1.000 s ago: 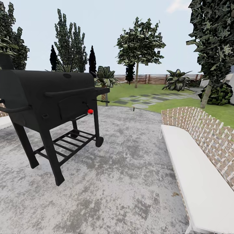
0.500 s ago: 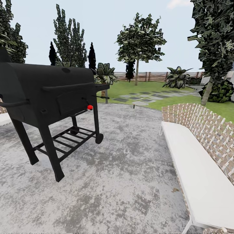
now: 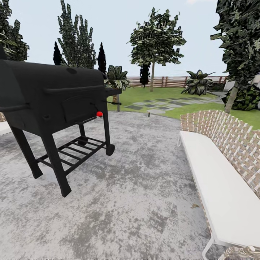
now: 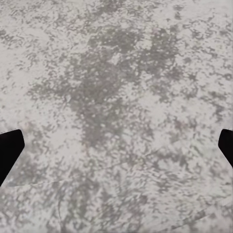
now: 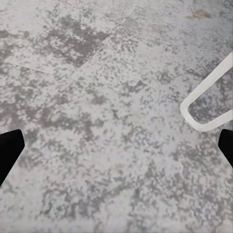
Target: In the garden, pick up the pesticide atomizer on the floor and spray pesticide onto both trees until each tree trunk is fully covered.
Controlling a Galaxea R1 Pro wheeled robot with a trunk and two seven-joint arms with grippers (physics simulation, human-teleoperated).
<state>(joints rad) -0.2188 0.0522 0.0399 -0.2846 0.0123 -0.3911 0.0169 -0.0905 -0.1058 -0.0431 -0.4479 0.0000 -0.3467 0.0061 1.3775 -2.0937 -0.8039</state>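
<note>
Still in transit over mottled paving (image 3: 144, 187). Best line: between black grill (image 3: 54, 97) left and white bench (image 3: 216, 180) right, toward far lawn (image 3: 159, 94). Pesticide atomizer not located. Left gripper (image 4: 116, 150) and right gripper (image 5: 116, 150) spread wide, empty. Right tree trunk (image 3: 231, 99) visible above bench back.

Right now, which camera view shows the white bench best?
The head view: the white bench shows there with its long seat and woven backrest. The right wrist view catches a white tube loop over the paving, probably its leg. The left wrist view looks at grey paving.
</note>
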